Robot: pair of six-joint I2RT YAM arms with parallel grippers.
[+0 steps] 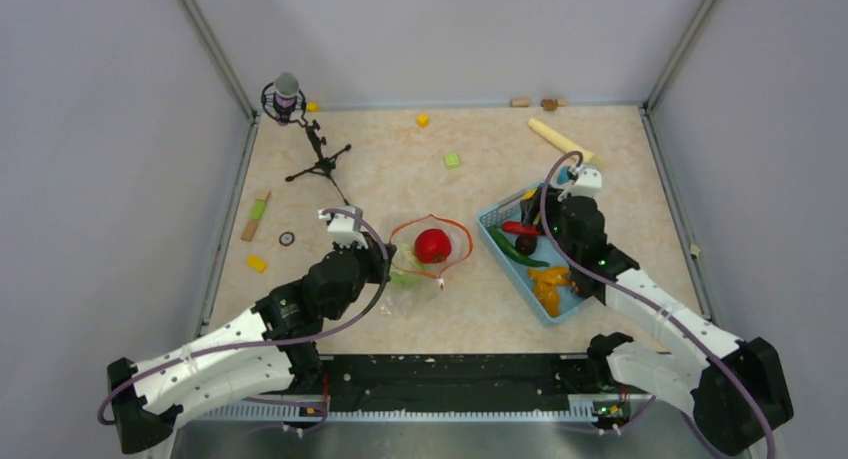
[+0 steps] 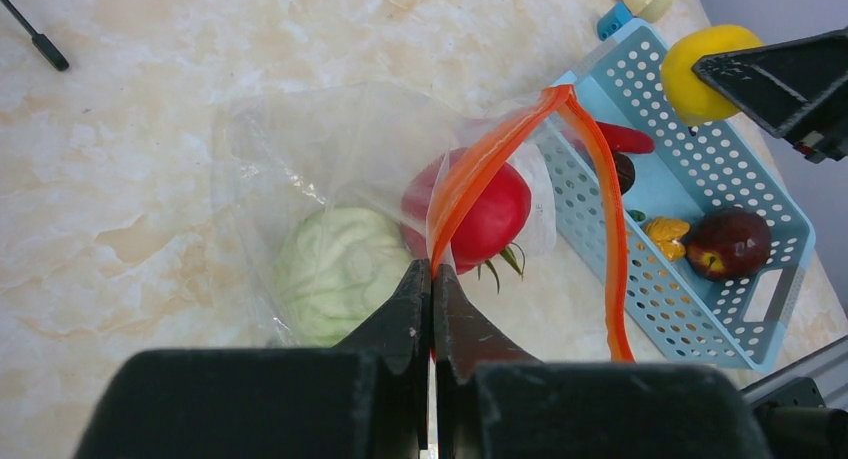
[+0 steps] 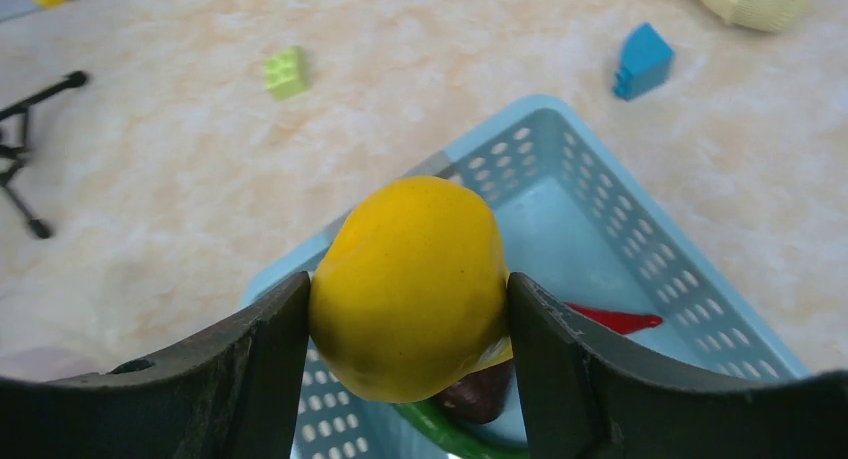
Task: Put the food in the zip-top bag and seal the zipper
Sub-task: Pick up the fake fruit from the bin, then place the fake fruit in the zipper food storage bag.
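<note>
The clear zip-top bag (image 1: pixel 425 269) lies mid-table with its orange-red zipper (image 2: pixel 500 149) standing open in a loop. A red tomato (image 2: pixel 495 214) and a pale green cabbage piece (image 2: pixel 335 269) are inside it. My left gripper (image 2: pixel 432 271) is shut on the zipper strip at the bag's near edge. My right gripper (image 3: pixel 410 299) is shut on the yellow lemon (image 3: pixel 410 284) and holds it above the far end of the blue basket (image 3: pixel 540 119). A red chili (image 1: pixel 520 228), a green piece (image 1: pixel 515 249), a dark red piece (image 2: pixel 728 244) and an orange piece (image 1: pixel 548 284) lie in the basket. I see a white slider tab at the near end of the zipper loop.
The light-blue mesh basket (image 1: pixel 487 219) stands right of the bag. A beige stick (image 1: pixel 560 139) and a blue cube (image 3: pixel 642 61) lie behind it. A microphone tripod (image 1: pixel 318 159) stands at the back left. Small yellow (image 1: pixel 423 120) and green (image 1: pixel 452 160) cubes are scattered.
</note>
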